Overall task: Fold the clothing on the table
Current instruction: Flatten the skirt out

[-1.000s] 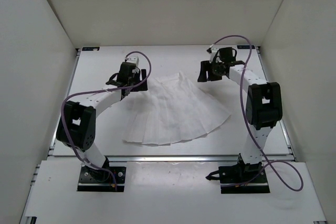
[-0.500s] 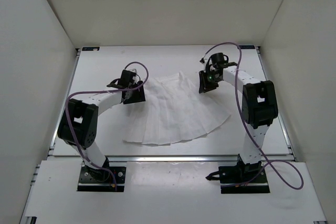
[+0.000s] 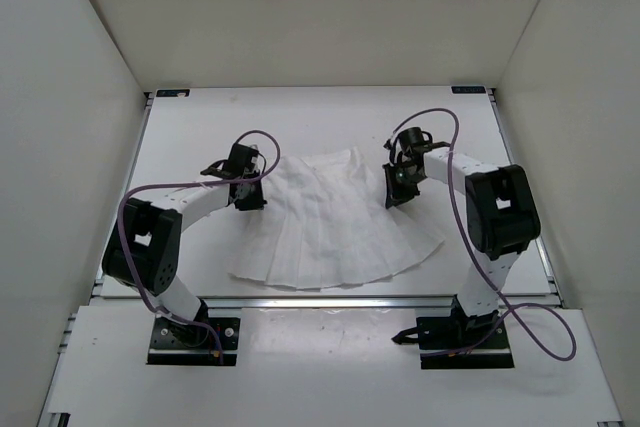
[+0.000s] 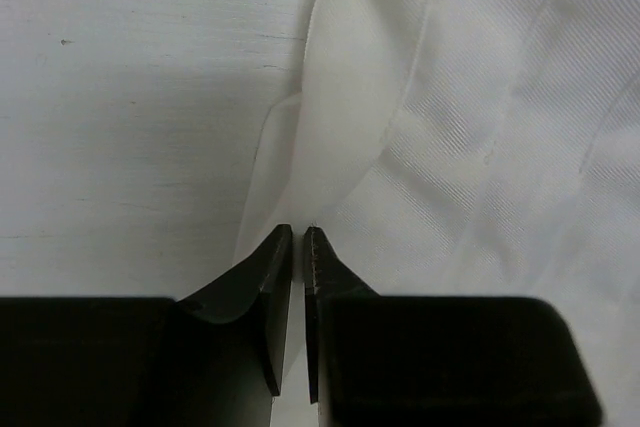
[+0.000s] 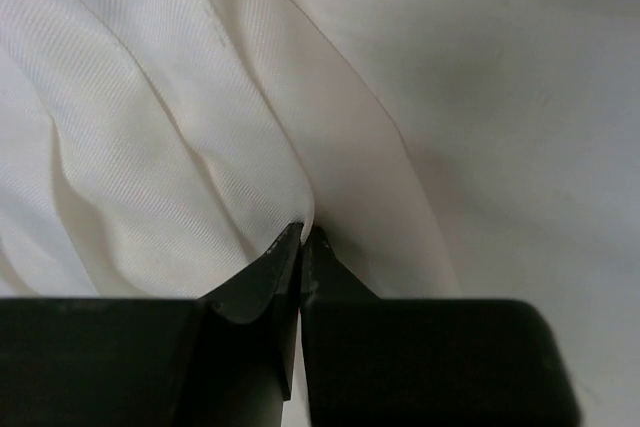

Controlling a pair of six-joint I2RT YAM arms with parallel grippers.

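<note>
I count one skirt and one table, and I have two arms at work, a left arm and a right arm, each ending in one claw. The table carries the skirt and my arms. The skirt lies flat near the middle of it, a little toward my near edge, spread like a fan. Its narrow waistband points to the far side and its wide hem curves toward my bases, so the line from waist to hem runs far to near. Its longest stretch, along the hem, runs left to right. The pleats spread outward from the waistband to the hem. My left claw sits at the skirt's upper left edge, just below the waistband corner, with its jaws drawn to a thin slit and the thin cloth's folded edge between the tips, not yet pinched; bare table shows to its left. My right claw sits at the upper right edge, jaws pressed together on a small ridge of cloth that rises into the tips. The two claws stand well apart, with the waistband between them.
</note>
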